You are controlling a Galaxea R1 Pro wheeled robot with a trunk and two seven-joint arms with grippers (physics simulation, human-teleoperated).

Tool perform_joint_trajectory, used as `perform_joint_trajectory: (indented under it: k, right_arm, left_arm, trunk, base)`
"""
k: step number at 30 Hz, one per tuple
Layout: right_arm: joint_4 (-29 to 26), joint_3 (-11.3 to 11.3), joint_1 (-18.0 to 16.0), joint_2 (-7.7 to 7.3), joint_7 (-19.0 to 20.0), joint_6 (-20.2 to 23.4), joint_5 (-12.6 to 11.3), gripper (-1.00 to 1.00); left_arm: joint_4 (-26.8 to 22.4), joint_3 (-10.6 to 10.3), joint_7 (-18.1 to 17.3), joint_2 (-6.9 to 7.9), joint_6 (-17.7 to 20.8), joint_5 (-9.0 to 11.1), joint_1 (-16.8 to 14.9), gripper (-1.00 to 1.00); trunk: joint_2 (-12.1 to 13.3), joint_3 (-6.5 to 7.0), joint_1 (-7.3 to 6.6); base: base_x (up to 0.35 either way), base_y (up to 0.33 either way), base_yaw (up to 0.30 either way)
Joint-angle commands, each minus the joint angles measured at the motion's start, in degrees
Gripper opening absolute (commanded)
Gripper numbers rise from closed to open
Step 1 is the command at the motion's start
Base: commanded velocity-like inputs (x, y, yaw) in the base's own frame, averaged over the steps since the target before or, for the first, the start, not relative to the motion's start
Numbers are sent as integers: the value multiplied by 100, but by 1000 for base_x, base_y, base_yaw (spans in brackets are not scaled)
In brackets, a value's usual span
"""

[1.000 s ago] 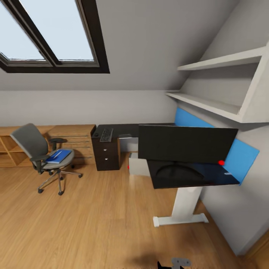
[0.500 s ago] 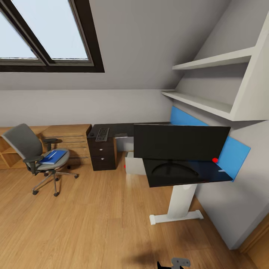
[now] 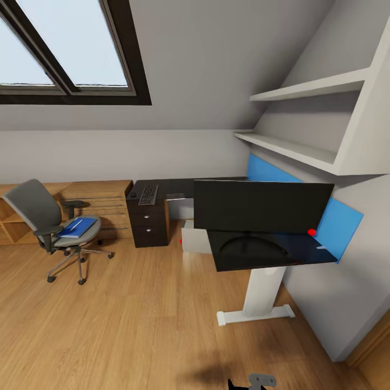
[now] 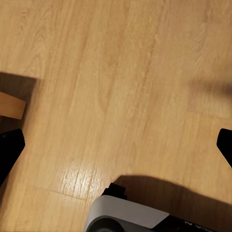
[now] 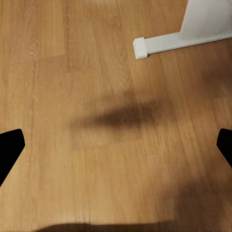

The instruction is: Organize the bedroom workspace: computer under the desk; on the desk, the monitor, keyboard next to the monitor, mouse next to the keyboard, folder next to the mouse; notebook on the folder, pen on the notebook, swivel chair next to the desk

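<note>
Attic bedroom view matches half a second ago. Monitor [image 3: 263,206] stands on the desk [image 3: 271,254] surface, computer [image 3: 195,239] beneath; keyboard [image 3: 149,194] lies on the black cabinet [image 3: 147,221] left of it; folder [image 3: 77,227] rests on the swivel chair [image 3: 51,227] farther left. Both grippers spread wide above floor [image 3: 135,319].

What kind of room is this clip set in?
Likely an attic room used as a home office: a skylight sits in a sloped ceiling, a desk carries a monitor, and a swivel chair stands on the wood floor with a blue folder on its seat.
</note>
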Motion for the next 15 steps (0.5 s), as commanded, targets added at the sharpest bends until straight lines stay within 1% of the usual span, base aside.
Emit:
perform_joint_trajectory:
  k: [1, 15]
  right_arm:
    - [12, 46, -7, 1, 13, -24, -60, 100]
    - [12, 45, -7, 4, 10, -24, -60, 100]
  left_arm:
    - [1, -49, 33, 1, -18, 39, -6, 100]
    - [1, -49, 35, 6, -18, 39, -6, 100]
  trunk:
    - [-13, -13, 4]
    - [-13, -13, 4]
  base:
    - [0, 0, 0]
    - [0, 0, 0]
